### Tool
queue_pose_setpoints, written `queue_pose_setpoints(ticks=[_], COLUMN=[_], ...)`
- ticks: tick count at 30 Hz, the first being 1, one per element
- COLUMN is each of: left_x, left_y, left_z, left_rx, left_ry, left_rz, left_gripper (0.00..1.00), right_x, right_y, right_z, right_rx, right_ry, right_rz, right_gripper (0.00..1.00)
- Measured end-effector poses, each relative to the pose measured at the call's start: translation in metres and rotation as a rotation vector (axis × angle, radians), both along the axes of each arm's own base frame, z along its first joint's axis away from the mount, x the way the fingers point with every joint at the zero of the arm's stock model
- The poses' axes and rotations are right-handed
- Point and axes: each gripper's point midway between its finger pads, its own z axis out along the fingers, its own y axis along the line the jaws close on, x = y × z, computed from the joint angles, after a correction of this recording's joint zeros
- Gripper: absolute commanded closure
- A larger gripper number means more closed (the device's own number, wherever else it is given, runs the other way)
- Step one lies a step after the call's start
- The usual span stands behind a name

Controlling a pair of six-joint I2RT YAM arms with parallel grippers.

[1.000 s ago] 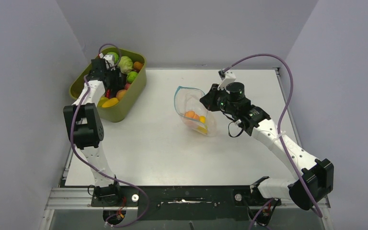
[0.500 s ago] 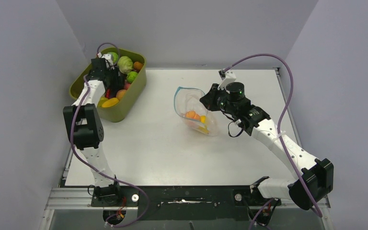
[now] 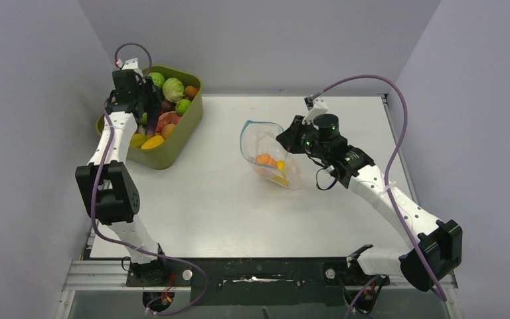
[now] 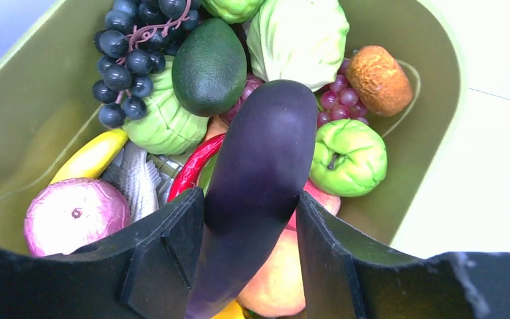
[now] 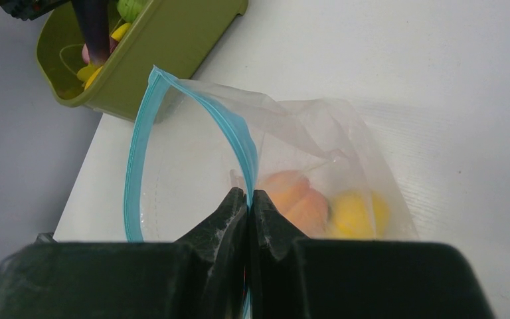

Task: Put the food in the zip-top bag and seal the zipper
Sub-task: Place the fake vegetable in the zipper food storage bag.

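My left gripper is shut on a purple eggplant and holds it above the olive-green tub; it shows in the top view. The tub holds a green cabbage, a green apple, dark grapes, an avocado and a peach. My right gripper is shut on the teal zipper of the clear zip-top bag, holding its mouth open toward the tub. Orange and yellow fruits lie inside the bag.
The tub stands at the table's far left corner, close to the left and back walls. The bag lies mid-table, right of centre. A pink onion and a yellow banana also lie in the tub.
My left arm has risen over the tub, lifting the eggplant out of the pile. The right arm and bag have not moved.
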Motion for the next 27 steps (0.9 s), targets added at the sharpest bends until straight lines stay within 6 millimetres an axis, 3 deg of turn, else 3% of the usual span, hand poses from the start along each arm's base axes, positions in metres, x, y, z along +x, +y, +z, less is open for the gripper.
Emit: queue_pose_setpoints(ticks=[9,18,27], left_x=[-0.027,-0.053,-0.073], left_y=[-0.009,-0.037,-0.041], left_z=[0.039,0.075,0.111], left_rx=[-0.022,-0.065,-0.078], left_ry=[-0.087,-0.195,-0.309], left_rz=[-0.005,-0.063,-0.063], left_gripper=[0.75,0.8,0.81], right_x=[0.003,0.005,0.005], right_y=[0.004,0.012,0.019], right_z=[0.003,-0.004,-0.006], right_rx=[0.035,0.045,0.046], right_ry=[0.003,0.023,0.023], right_rz=[-0.009,-0.008,0.0], right_gripper=[1.0,1.0,1.0])
